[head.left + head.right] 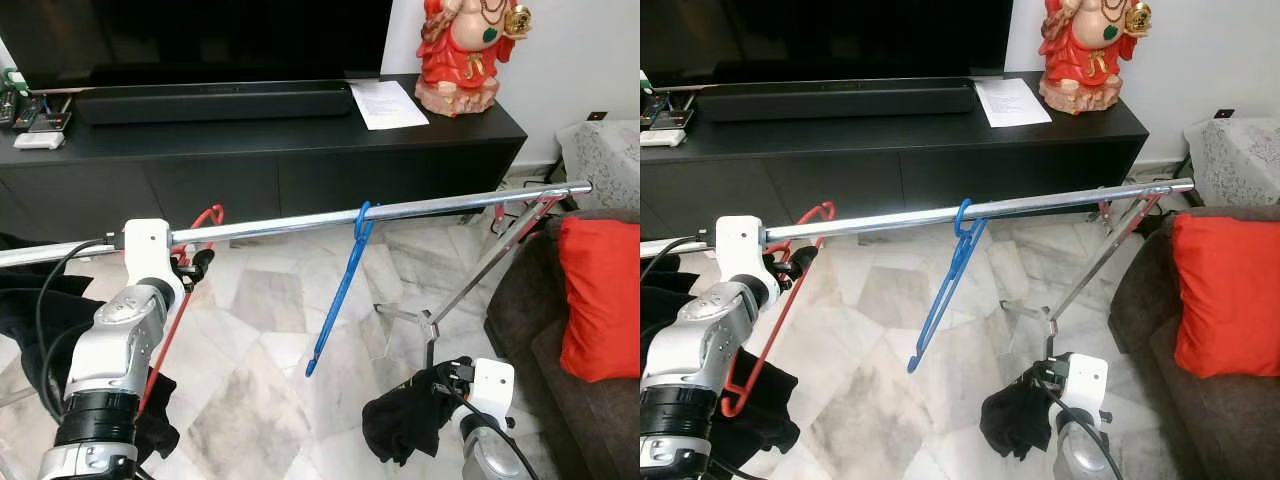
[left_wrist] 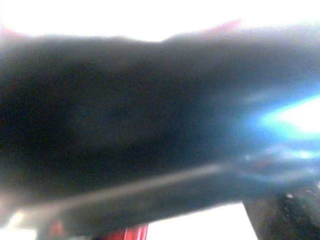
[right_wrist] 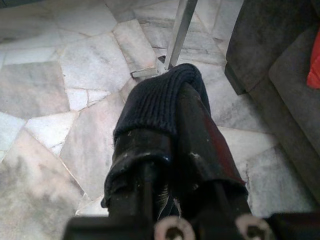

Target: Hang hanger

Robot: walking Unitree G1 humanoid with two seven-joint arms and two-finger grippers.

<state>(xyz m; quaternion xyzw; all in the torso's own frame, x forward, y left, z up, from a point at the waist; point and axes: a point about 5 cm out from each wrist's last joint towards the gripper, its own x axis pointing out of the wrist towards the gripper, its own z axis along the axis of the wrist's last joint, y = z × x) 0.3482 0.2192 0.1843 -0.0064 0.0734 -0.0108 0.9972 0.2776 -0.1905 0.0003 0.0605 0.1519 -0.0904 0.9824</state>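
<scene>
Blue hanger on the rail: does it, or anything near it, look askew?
Yes. The blue hanger hangs slanted on the metal rail, its lower end swung left. The right tool grips a bunched dark garment, not on any hanger.

Living room backdrop
A red figurine and white paper sit on the black surface; a red cushion rests on the sofa.

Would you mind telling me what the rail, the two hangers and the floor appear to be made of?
The rail looks like polished metal tubing: silvery, with bright highlights along its length. The blue hanger and red hanger seem to be plastic or plastic-coated wire, being thin, uniformly coloured and slightly glossy; which one is unclear. The floor appears to be polished marble, in veined grey-white irregular slabs.
</scene>
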